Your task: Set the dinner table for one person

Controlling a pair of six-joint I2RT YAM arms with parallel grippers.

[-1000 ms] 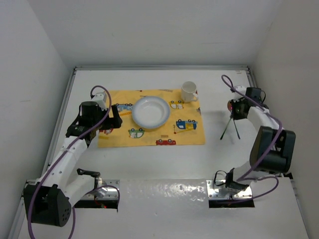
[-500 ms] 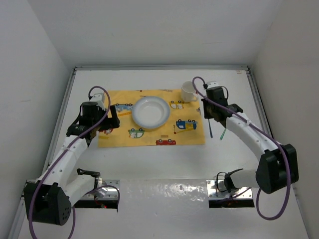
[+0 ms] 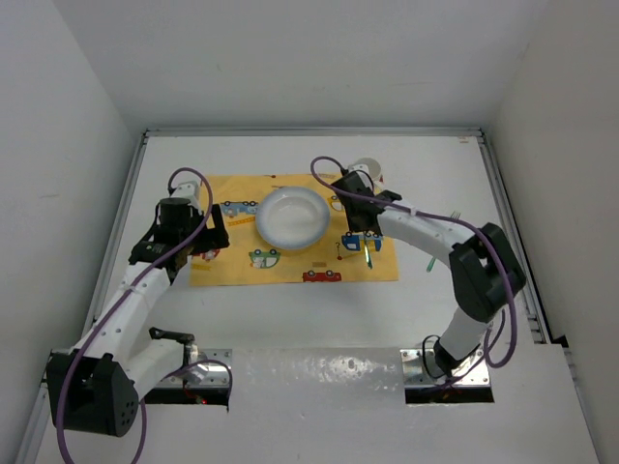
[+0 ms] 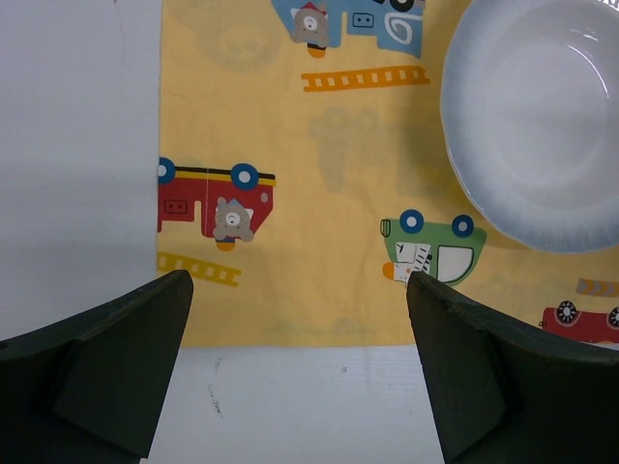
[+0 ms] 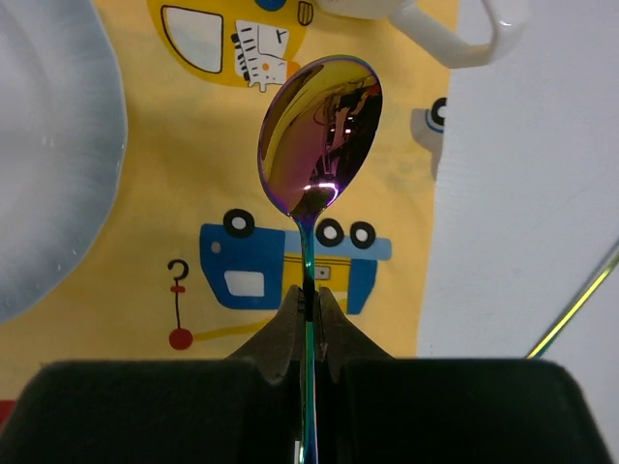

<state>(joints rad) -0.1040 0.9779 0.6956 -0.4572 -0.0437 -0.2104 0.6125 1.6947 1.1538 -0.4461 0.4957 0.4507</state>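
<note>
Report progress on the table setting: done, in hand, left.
Done: placemat down, plate on it, mug at its far right corner. In hand: right gripper shut on the spoon, over the placemat right of the plate; left gripper open, empty. Left: lay the spoon down; a thin metallic rod lies on the table beside the placemat.

My white counter [image 3: 290, 324] carries the yellow car-print placemat [image 3: 290, 268], and a thin greenish utensil handle [image 5: 571, 307] lies on the bare surface just right of it.

One plate [image 3: 292, 217], mug [image 3: 372, 169], spoon [image 5: 319, 130], placemat [image 3: 290, 268]
</note>
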